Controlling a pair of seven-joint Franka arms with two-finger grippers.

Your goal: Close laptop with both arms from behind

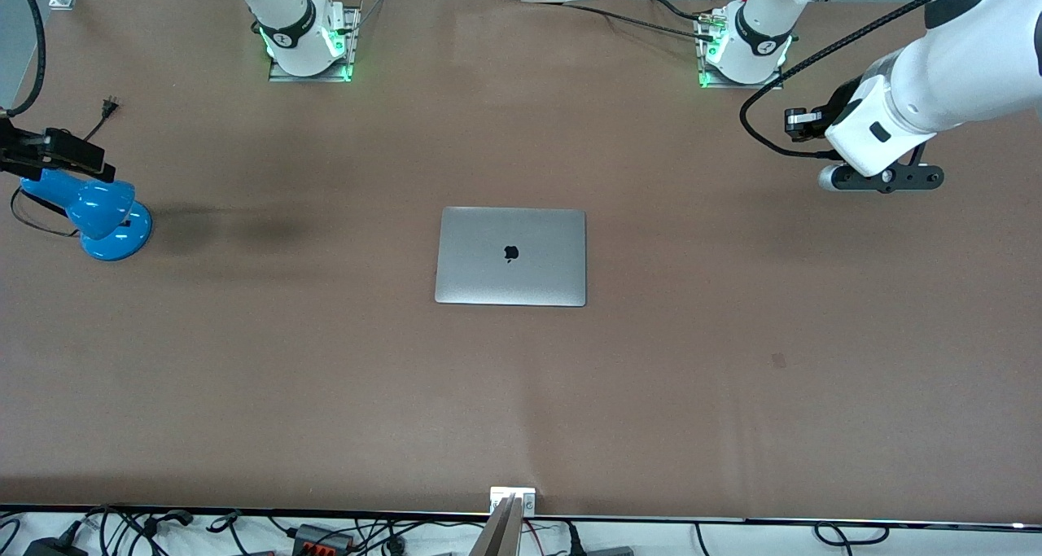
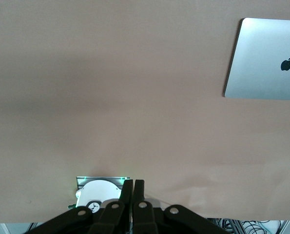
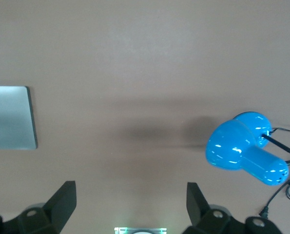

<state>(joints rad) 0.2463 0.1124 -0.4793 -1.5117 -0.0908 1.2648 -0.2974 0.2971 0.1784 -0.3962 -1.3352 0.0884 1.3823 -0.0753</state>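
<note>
Front view: the laptop lies shut and flat at the middle of the brown table, lid up, with the black apple logo showing.

Nothing touches the laptop; bare table surrounds it, and both arms are well apart from it. Farther from the front camera, at the right arm's end of the table, stands a blue desk lamp with a black cord. The right gripper hangs over the table there, and the right wrist view shows its fingers spread wide with nothing between them, the lamp and one edge of the laptop below. The left gripper hangs over the left arm's end of the table; the left wrist view shows its fingers pressed together, holding nothing, with the laptop off toward the table's middle.
</note>
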